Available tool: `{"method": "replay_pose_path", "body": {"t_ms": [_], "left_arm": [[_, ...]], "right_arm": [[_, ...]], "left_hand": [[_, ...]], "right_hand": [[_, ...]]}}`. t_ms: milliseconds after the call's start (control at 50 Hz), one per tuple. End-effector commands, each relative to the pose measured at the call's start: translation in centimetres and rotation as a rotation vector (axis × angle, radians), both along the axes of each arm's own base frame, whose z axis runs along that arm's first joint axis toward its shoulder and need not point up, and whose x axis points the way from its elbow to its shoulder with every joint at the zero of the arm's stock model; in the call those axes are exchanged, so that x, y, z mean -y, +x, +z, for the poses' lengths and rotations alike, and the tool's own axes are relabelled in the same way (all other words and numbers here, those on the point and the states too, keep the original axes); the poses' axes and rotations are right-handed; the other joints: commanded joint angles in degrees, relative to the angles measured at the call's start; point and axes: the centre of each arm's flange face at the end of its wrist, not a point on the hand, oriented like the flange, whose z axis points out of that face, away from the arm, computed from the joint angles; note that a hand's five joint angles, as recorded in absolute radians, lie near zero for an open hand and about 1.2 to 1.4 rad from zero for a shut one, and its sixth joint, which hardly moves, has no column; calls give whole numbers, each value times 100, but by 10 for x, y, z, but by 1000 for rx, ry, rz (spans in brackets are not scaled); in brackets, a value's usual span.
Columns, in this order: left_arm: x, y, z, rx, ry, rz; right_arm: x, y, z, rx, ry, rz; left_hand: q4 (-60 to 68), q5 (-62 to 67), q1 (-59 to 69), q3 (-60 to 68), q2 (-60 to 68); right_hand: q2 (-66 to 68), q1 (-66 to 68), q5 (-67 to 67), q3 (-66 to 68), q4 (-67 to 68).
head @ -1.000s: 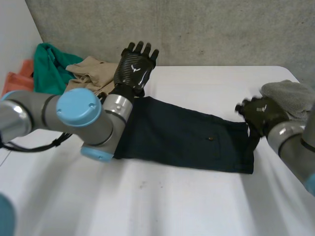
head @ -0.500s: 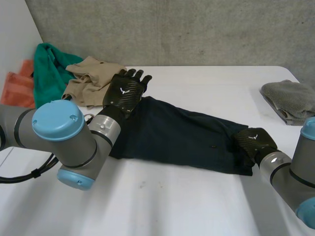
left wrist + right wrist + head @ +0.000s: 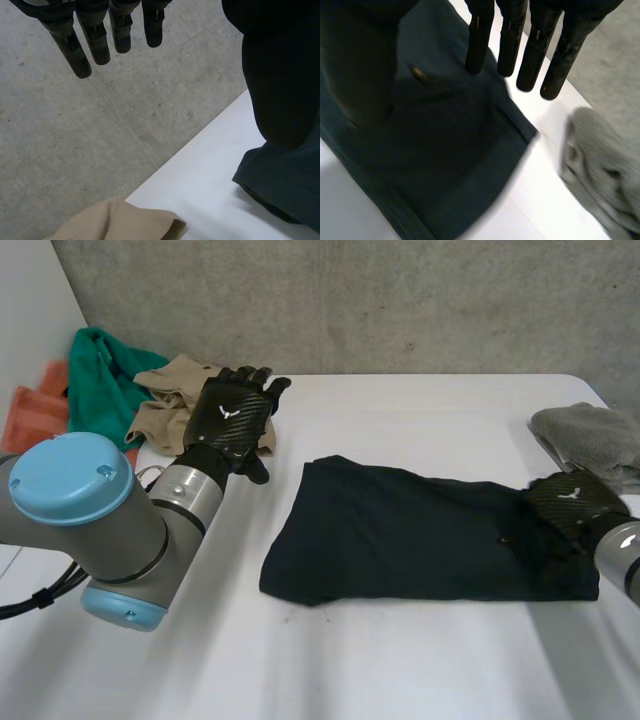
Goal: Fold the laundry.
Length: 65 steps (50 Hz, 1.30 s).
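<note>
A dark navy garment (image 3: pixel 400 540) lies flat and lengthwise on the white table (image 3: pixel 400 670). My right hand (image 3: pixel 568 502) rests at its right end. In the right wrist view, that hand's fingers (image 3: pixel 510 40) are straight over the garment's hemmed end (image 3: pixel 445 165), with the thumb beside them, and nothing is pinched. My left hand (image 3: pixel 228 420) hovers open to the left of the garment, off the cloth and over the edge of a beige garment (image 3: pixel 165 400). Its straight fingers (image 3: pixel 95 35) point at the concrete wall, and a corner of the navy garment (image 3: pixel 280 185) lies beside it.
A folded grey cloth (image 3: pixel 590 440) sits at the table's right edge, close to my right hand, and appears beyond the fingertips (image 3: pixel 600 165). A green cloth (image 3: pixel 100 375) and an orange cloth (image 3: pixel 35 410) are piled at the back left with the beige one (image 3: pixel 115 222).
The right hand came down on the garment's right end and dragged it to the right, then loosened. The left hand came off the garment's left end and moved left toward the beige cloth.
</note>
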Motion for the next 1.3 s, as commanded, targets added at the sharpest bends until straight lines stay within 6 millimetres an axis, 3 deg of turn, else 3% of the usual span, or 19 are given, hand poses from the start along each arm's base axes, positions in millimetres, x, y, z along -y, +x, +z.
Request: {"method": "replay_pose_path", "body": {"t_ms": [20, 260, 460, 540, 580, 600, 720, 780, 860, 880, 940, 960, 1020, 1040, 1120, 1200, 1300], "left_arm": [[-4, 0, -7, -27, 47, -10], [-4, 2, -9, -23, 55, -7], [-5, 0, -14, -16, 66, -14], [-5, 0, -15, -16, 68, -14], [-5, 0, -14, -16, 66, -14], [-5, 0, -14, -16, 66, -14], [-6, 1, -11, -20, 61, -13], [-7, 1, -8, -24, 56, -13], [-10, 6, 1, -30, 49, -6], [-10, 7, 2, -30, 48, -4], [-10, 11, 7, -36, 40, 3], [-10, 12, 8, -37, 39, 7], [-7, 21, 13, -42, 30, 30], [-7, 22, 14, -42, 29, 33], [-5, 30, 16, -44, 27, 55], [-2, 39, 16, -44, 30, 81], [7, 52, 17, -45, 29, 128]], "right_arm": [[-3, 10, -13, 109, 44, -12], [7, -26, -32, 45, 64, -99], [16, -33, -42, 50, 37, -113], [23, -35, -51, 49, 30, -118], [27, -36, -54, 43, 18, -122], [29, -37, -55, 36, 12, -125], [38, -39, -47, -29, -41, -111], [46, -35, -31, -98, -116, -74], [42, -12, -1, -220, -233, 23], [36, 9, 10, -264, -294, 102], [23, 45, 21, -313, -378, 234], [12, 69, 27, -338, -437, 322], [-8, 102, 30, -365, -505, 449], [-23, 124, 27, -376, -535, 535], [-65, 174, 5, -378, -573, 765], [-88, 198, -24, -358, -547, 918], [-96, 211, -33, -314, -543, 989]], "left_hand": [[-175, -270, -84, -227, -179], [-175, -270, -84, -227, -179], [-175, -270, -84, -227, -179], [-175, -270, -84, -227, -179], [-175, -270, -84, -227, -179], [-175, -270, -84, -227, -179], [-175, -270, -84, -227, -179], [-175, -270, -84, -227, -179], [-175, -270, -84, -227, -179], [-175, -270, -84, -227, -179], [-175, -270, -84, -227, -179], [-175, -270, -84, -227, -179], [-175, -270, -84, -227, -179], [-175, -270, -84, -227, -179], [-175, -270, -84, -227, -179], [-175, -270, -84, -227, -179], [-175, -270, -84, -227, -179]], "right_hand": [[-178, -19, -237, -166, -207], [-161, -2, -220, -149, -190], [-78, 82, -136, -66, -106], [1565, 1724, 1506, 1577, 1536], [4738, 4898, 4680, 4750, 4710], [5094, 5253, 5036, 5106, 5066], [5098, 5257, 5039, 5110, 5069], [5098, 5257, 5039, 5110, 5069], [5098, 5257, 5039, 5110, 5069], [5098, 5257, 5039, 5110, 5069], [5098, 5257, 5039, 5110, 5069], [5098, 5257, 5039, 5110, 5069], [5098, 5257, 5039, 5110, 5069], [5098, 5257, 5039, 5110, 5069], [5098, 5257, 5039, 5110, 5069], [5098, 5257, 5039, 5110, 5069], [5098, 5257, 5039, 5110, 5069]]}}
